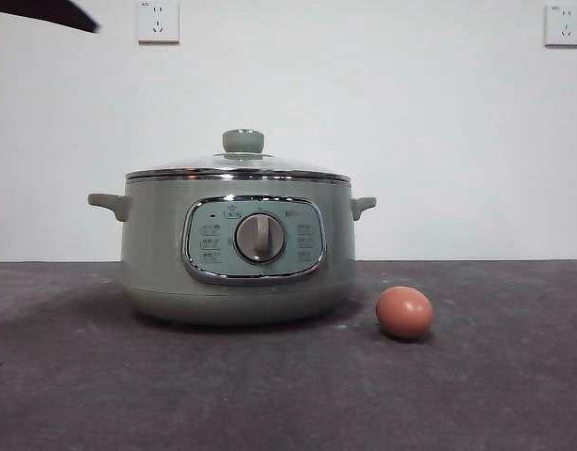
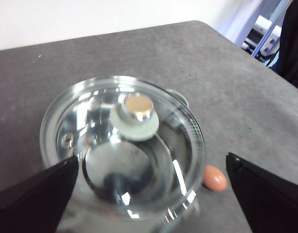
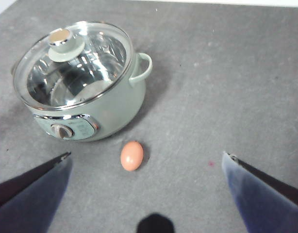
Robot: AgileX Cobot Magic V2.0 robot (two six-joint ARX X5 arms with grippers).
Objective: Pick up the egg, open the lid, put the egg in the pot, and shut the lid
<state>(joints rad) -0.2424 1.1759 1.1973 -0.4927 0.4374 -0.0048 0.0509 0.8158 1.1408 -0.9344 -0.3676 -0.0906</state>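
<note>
Beside pot (image 1: 237, 254): small brown-orange egg (image 1: 404, 313), smooth, oval.

Pot (image 1: 157, 254): sage green, chrome-framed panel (image 1: 254, 239) in paler green with a grey dial (image 1: 260, 238). Lid (image 1: 237, 169): clear glass, chrome rim, sage-green knob (image 1: 242, 141) capped in shiny metal. Egg (image 1: 404, 312): plain brown-orange, unmarked. Table (image 1: 495, 395): dark mottled grey. Wall (image 1: 364, 94): white, two white sockets (image 1: 158, 21). Jaws of both grippers: black.

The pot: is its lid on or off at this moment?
On. The lid sits flat on the rim of the pot, and the egg lies outside on the table.
</note>
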